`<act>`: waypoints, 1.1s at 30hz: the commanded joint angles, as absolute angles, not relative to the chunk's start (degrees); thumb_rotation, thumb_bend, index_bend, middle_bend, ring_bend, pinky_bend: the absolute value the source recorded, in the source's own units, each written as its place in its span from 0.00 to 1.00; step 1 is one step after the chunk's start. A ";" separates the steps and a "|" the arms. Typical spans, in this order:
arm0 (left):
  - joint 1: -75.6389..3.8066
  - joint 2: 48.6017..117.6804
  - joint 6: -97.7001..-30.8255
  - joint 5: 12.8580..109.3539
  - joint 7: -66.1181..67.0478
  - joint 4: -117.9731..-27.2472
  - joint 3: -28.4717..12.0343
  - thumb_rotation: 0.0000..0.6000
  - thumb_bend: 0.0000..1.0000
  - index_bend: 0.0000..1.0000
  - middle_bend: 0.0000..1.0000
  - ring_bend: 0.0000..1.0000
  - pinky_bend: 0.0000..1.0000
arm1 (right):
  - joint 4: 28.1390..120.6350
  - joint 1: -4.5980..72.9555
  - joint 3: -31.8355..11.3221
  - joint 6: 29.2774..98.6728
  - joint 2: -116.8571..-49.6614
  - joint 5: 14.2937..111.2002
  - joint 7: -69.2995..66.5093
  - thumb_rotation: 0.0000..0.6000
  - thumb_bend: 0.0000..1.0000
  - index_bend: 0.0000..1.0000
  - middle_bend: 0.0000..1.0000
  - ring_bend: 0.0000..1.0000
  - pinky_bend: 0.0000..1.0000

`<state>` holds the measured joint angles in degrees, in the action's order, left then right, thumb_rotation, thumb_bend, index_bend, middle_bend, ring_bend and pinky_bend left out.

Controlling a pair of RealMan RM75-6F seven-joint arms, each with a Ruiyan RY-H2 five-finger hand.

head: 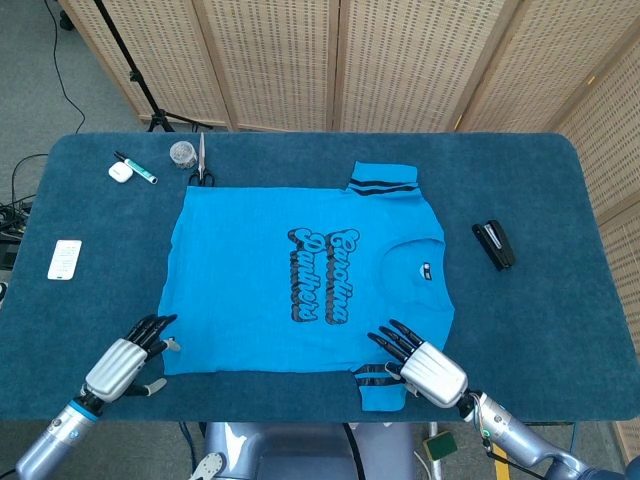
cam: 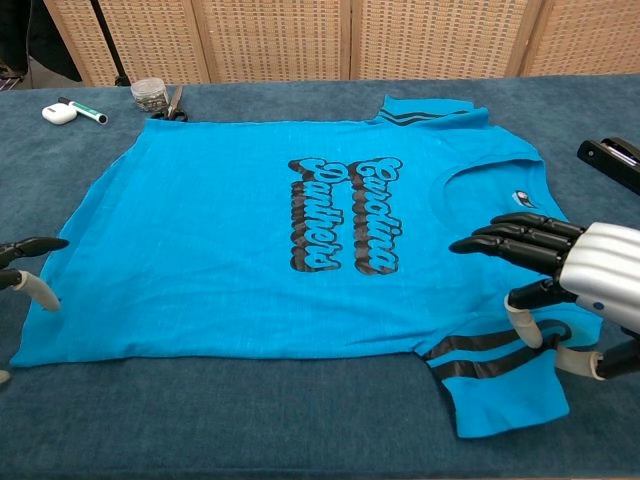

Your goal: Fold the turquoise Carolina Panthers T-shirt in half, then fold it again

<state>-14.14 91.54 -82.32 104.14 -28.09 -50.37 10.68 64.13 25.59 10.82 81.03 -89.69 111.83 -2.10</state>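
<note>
The turquoise Carolina Panthers T-shirt [head: 300, 275] [cam: 250, 240] lies flat and unfolded on the dark blue table [head: 560, 320], with its collar to the right and its hem to the left. My left hand [head: 125, 362] [cam: 25, 268] is at the shirt's near hem corner; its fingers are apart and its fingertips touch the edge of the cloth. My right hand [head: 430, 370] [cam: 575, 285] pinches the near striped sleeve [head: 380, 388] [cam: 500, 385]. Its fingers are spread toward the collar and its thumb is down by the sleeve. My left hand holds nothing.
Scissors [head: 201, 160], a small jar [head: 182, 152], a marker [head: 137, 168] and a white case [head: 120, 172] lie beyond the hem at the far left. A white card [head: 65, 259] sits at the left and a black stapler [head: 493, 244] to the right of the collar.
</note>
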 commanded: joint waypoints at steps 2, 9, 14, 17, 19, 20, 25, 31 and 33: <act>-14.21 93.11 -82.75 103.85 -28.70 -48.20 10.71 1.00 0.23 0.36 0.00 0.00 0.00 | 64.13 25.60 10.86 81.06 -89.70 111.81 -2.07 1.00 0.57 0.64 0.07 0.00 0.00; -15.00 95.09 -82.89 103.61 -29.07 -45.51 10.50 1.00 0.25 0.36 0.00 0.00 0.00 | 64.06 25.60 10.94 80.98 -89.73 111.68 -2.05 1.00 0.57 0.64 0.07 0.00 0.00; -15.37 95.63 -83.14 103.20 -29.26 -45.03 10.30 1.00 0.28 0.36 0.00 0.00 0.00 | 64.19 25.63 11.01 80.98 -89.66 111.66 -2.03 1.00 0.57 0.64 0.07 0.00 0.00; -15.57 95.63 -83.49 103.01 -29.52 -44.89 10.18 1.00 0.30 0.36 0.00 0.00 0.00 | 64.28 25.63 11.01 81.00 -89.59 111.61 -2.01 1.00 0.57 0.64 0.07 0.00 0.00; -15.66 95.58 -83.65 102.95 -29.56 -44.85 10.20 1.00 0.32 0.36 0.00 0.00 0.00 | 64.32 25.63 11.02 81.01 -89.56 111.60 -2.01 1.00 0.57 0.64 0.07 0.00 0.00; -15.72 95.53 -83.75 102.86 -29.56 -44.85 10.16 1.00 0.32 0.36 0.00 0.00 0.00 | 64.36 25.63 11.02 81.00 -89.55 111.59 -1.99 1.00 0.57 0.64 0.07 0.00 0.00; -16.13 95.47 -83.43 102.61 -29.42 -45.06 10.22 1.00 0.34 0.36 0.00 0.00 0.00 | 64.48 25.68 11.00 80.90 -89.50 111.50 -1.92 1.00 0.57 0.64 0.07 0.00 0.00; -16.28 95.58 -83.00 102.48 -29.33 -45.37 10.62 1.00 0.36 0.41 0.00 0.00 0.00 | 64.53 25.72 10.90 80.96 -89.40 111.38 -2.03 1.00 0.57 0.64 0.07 0.00 0.00; -16.25 95.63 -83.05 102.41 -29.39 -45.40 10.71 1.00 0.38 0.43 0.00 0.00 0.00 | 64.59 25.73 10.89 81.00 -89.36 111.35 -2.12 1.00 0.57 0.64 0.07 0.00 0.00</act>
<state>-16.26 95.62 -83.05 102.41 -29.39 -45.40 10.70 64.59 25.73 10.89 81.00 -89.36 111.36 -2.12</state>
